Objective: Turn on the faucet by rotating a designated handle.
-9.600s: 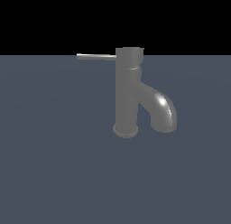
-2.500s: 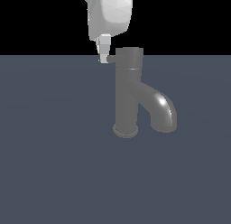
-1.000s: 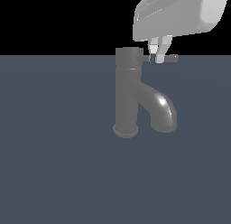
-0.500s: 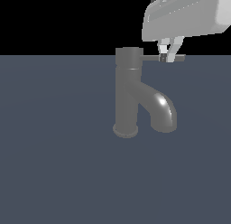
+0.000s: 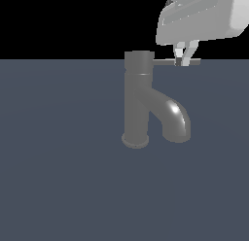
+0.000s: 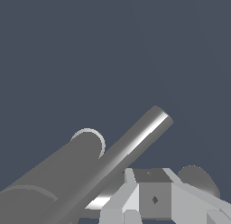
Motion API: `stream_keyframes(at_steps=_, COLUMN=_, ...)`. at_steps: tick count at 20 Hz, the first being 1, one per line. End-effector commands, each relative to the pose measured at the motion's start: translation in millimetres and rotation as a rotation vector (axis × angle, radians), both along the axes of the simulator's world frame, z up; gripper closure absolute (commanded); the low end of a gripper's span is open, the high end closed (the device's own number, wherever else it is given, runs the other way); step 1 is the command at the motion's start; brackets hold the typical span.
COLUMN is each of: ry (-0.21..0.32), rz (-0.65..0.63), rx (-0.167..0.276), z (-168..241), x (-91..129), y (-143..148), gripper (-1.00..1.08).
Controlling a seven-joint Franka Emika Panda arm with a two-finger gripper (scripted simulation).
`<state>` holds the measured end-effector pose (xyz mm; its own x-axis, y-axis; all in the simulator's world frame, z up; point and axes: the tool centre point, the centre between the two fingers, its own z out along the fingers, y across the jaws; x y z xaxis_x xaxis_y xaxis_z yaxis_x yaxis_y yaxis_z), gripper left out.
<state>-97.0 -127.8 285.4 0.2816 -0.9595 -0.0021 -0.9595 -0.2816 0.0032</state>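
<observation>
Slate-grey bare bench (image 5: 58, 186) under black backdrop carries the dark glossy metal faucet (image 5: 138, 99); white end effector (image 5: 183, 59), fingers slightly apart, is beside its thin light-grey rod handle (image 5: 165, 62).

Dark grey upright faucet (image 5: 137, 99), curved spout, thin handle (image 5: 168, 62) horizontal toward exterior view's right

The faucet (image 5: 136, 101) looks like dark grey metal, smooth and glossy, with a bright glint on its curved spout below the pincer (image 5: 183, 58). The handle (image 5: 168, 62) at the pincer is lighter, polished metal; the pincer's shell looks pale, smooth plastic. The surface (image 5: 58, 177) is flat matt slate-blue.
</observation>
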Motion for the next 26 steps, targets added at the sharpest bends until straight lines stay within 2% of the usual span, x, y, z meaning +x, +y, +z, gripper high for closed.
stream_keyframes(at_steps=1, ry=-0.003, rz=-0.002, rx=-0.001, z=-0.2, x=7.8, y=-4.6, gripper=1.08)
stream_keyframes(at_steps=26, ry=-0.004, rz=-0.018, rx=-0.001, z=-0.2, x=62.2, y=-39.4, gripper=1.08)
